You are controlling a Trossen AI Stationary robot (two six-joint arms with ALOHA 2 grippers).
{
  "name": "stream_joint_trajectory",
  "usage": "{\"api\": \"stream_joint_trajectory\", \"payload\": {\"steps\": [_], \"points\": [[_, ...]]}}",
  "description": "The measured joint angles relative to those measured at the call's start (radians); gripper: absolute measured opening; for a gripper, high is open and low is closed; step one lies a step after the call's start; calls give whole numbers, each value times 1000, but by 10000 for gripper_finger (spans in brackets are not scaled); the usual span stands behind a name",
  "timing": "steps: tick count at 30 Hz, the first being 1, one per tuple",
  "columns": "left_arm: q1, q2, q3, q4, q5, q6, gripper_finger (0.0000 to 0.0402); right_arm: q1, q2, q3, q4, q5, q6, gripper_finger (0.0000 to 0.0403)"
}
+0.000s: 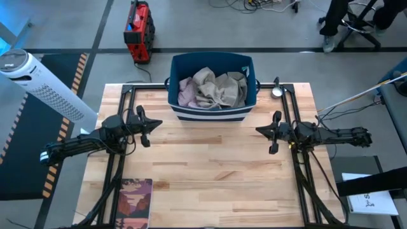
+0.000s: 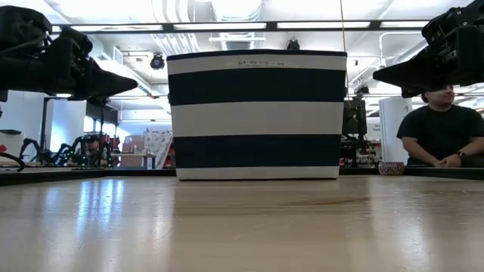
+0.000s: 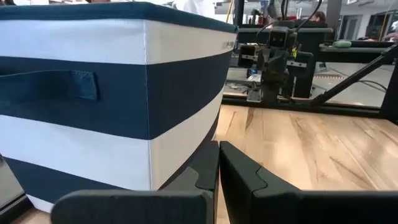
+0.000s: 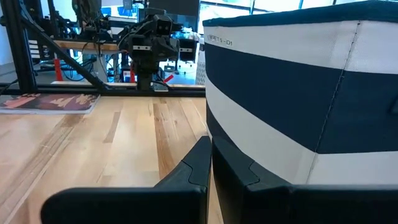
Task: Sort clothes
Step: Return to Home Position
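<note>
Your left gripper [image 1: 154,124] hangs above the left side of the wooden bench [image 1: 210,178]. Its fingers are pressed together with nothing between them, and the left wrist view shows the two dark tips meeting. Your right gripper [image 1: 261,131] sits opposite on the right side, fingers likewise closed on nothing. The two grippers point toward each other across the bare middle of the bench, well apart. In the low view both are clear of the surface.

The navy and white striped fabric bin [image 1: 210,114] stands between them at the far centre edge of the bench, upright and touching neither gripper. The clothes [image 1: 213,89] are inside it, heaped loosely below the rim. A large beige-khaki garment [image 1: 219,86] lies crumpled on top, with a pale lilac-pink piece [image 1: 186,97] showing beside it on the left arm's side. You cannot tell from these views what lies beneath them.

A flat reddish-brown book [image 1: 133,202] lies at the near left corner of the bench, well apart from the bin. Beyond the bench on the right arm's side, the low view shows a person in a dark shirt [image 2: 442,132] seated in the room.
</note>
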Motion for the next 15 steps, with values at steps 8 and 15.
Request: {"api": "stream_joint_trajectory", "payload": {"steps": [8,15], "points": [[0,1,4,0,0,-11,0,0,0,0,0,0,0,0],[0,1,7,0,0,-23,0,0,0,0,0,0,0,0]]}}
